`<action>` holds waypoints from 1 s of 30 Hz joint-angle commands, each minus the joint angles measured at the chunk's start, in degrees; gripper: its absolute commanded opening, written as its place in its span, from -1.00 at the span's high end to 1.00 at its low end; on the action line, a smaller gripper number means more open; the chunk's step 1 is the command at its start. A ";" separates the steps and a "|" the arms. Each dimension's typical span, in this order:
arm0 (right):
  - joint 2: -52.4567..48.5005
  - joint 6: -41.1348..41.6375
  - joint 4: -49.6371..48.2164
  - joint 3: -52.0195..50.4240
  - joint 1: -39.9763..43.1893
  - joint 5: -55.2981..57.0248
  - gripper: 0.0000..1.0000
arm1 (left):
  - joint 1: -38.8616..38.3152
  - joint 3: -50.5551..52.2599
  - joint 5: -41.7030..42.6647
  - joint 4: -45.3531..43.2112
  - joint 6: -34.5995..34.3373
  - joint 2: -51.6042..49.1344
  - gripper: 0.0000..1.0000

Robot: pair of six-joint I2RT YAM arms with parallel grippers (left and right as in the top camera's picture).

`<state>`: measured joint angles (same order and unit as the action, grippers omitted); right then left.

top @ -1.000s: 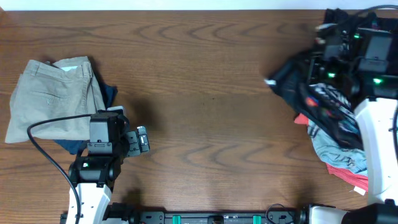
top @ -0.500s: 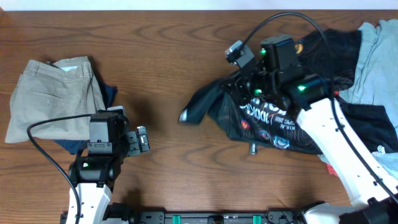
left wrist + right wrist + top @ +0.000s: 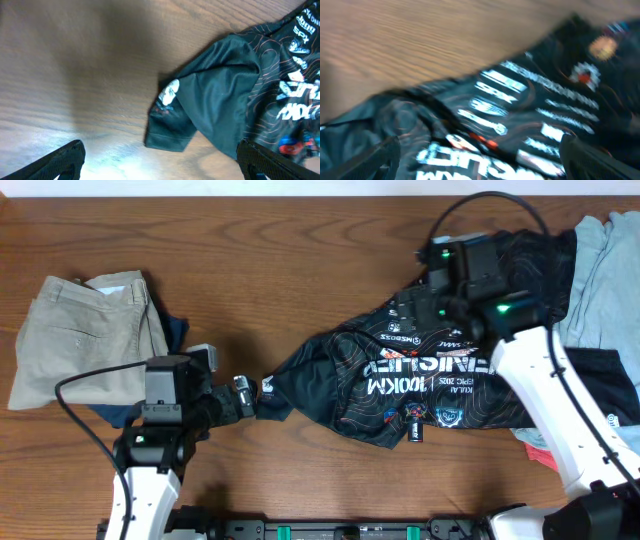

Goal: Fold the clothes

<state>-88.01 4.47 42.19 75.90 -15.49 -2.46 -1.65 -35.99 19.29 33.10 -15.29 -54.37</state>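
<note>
The clothes, a black jersey [image 3: 430, 380] with orange contour lines and white logos, lie crumpled across the middle and right of the table. One sleeve [image 3: 172, 117] points left. My left gripper [image 3: 245, 395] stands open just left of that sleeve; in its wrist view the left gripper [image 3: 162, 157] has bare table between the fingers, and the sleeve hem lies just ahead. My right gripper [image 3: 425, 305] hovers open over the jersey's upper part. The right wrist view is blurred, but the right gripper [image 3: 482, 155] spans the printed cloth [image 3: 520, 115] with nothing pinched.
Folded khaki trousers [image 3: 85, 340] lie on a dark blue garment [image 3: 175, 330] at the far left. A grey-blue garment [image 3: 605, 270] and a red one [image 3: 545, 452] are piled at the right edge. Bare wood [image 3: 250, 270] spans the back.
My right gripper dragged the jersey from the right pile to the middle, then opened and let go. The left arm reached right toward the sleeve.
</note>
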 commanded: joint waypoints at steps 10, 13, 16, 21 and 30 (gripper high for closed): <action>0.02 3.23 6.40 0.02 8.11 1.79 -0.99 | -9.42 -0.50 2.82 -5.18 -17.18 -17.86 -0.95; 0.02 3.21 6.97 0.02 9.07 1.79 -0.99 | -13.84 -0.50 2.82 -8.87 -22.60 -23.43 -0.96; 0.02 3.23 7.39 0.02 9.20 1.79 -0.99 | -18.23 -0.50 2.82 -13.29 -27.43 -28.35 -0.96; 0.02 3.23 7.39 0.02 9.22 1.81 -0.99 | -25.77 -0.50 2.80 -23.58 -32.33 -35.71 -0.96; 0.02 3.21 7.52 0.02 9.22 2.12 -0.99 | -29.00 -0.57 -2.89 -34.93 -28.28 -40.35 0.88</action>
<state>-88.01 7.03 49.63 75.90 -6.50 -1.02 -31.70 -37.78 21.12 -1.96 -46.37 -93.69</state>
